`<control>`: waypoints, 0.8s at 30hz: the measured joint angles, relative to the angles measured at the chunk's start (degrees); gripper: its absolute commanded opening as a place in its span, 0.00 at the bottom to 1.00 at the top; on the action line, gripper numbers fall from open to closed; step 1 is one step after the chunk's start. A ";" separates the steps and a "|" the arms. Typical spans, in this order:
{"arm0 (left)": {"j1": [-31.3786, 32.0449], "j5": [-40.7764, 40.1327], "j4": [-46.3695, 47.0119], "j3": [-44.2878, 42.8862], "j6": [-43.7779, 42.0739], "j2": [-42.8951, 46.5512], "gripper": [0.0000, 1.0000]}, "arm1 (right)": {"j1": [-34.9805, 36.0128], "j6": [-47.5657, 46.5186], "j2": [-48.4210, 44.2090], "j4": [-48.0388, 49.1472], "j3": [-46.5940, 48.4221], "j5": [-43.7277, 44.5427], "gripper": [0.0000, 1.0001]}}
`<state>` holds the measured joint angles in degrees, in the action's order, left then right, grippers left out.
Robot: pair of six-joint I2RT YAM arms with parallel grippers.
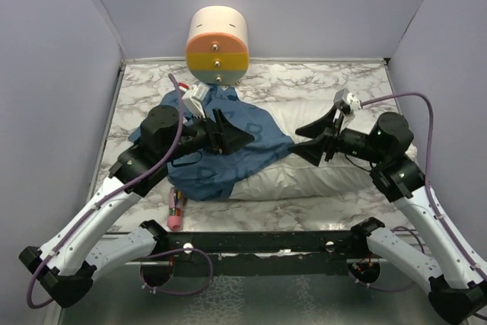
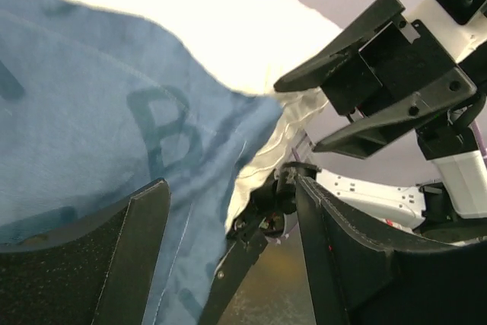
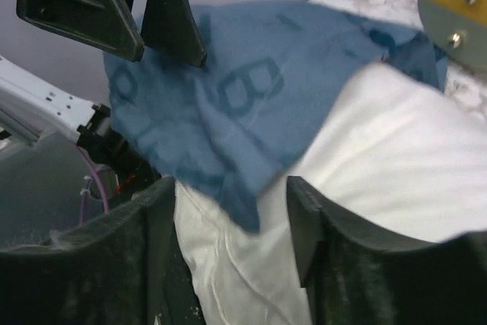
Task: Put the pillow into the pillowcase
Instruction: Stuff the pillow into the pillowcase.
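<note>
Marble table (image 1: 304, 81), pillowcase (image 1: 221, 165) half covering pillow (image 1: 319, 176)

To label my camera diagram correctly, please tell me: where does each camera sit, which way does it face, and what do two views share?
Top external: above and behind the arms, looking down at the table; both arms, left gripper and right gripper show.
Left wrist: on the left arm, facing the pillowcase and the right gripper; left fingers at bottom.
Right wrist: on the right arm, facing the pillow and the left gripper; right fingers at bottom.
Shared: both wrist views show pillow and pillowcase.
</note>
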<state>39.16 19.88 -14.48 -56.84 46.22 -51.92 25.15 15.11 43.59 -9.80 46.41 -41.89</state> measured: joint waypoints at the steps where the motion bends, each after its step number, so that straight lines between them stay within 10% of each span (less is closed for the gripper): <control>1: -0.13 -0.57 -2.64 -2.99 -0.70 0.22 0.68 | 0.00 -0.39 1.11 -1.25 3.30 -0.17 0.69; 11: -0.44 -15.39 -18.93 -29.03 -8.87 -6.32 0.67 | 0.04 1.14 15.65 -2.10 20.15 4.28 0.70; 24: -5.14 -21.27 -30.10 -30.86 -13.79 -26.40 0.70 | 0.04 0.48 25.66 -13.03 21.00 10.99 0.78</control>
<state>34.02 -1.39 -44.58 -87.70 32.42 -78.32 25.19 15.59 69.25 -22.83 67.42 -30.89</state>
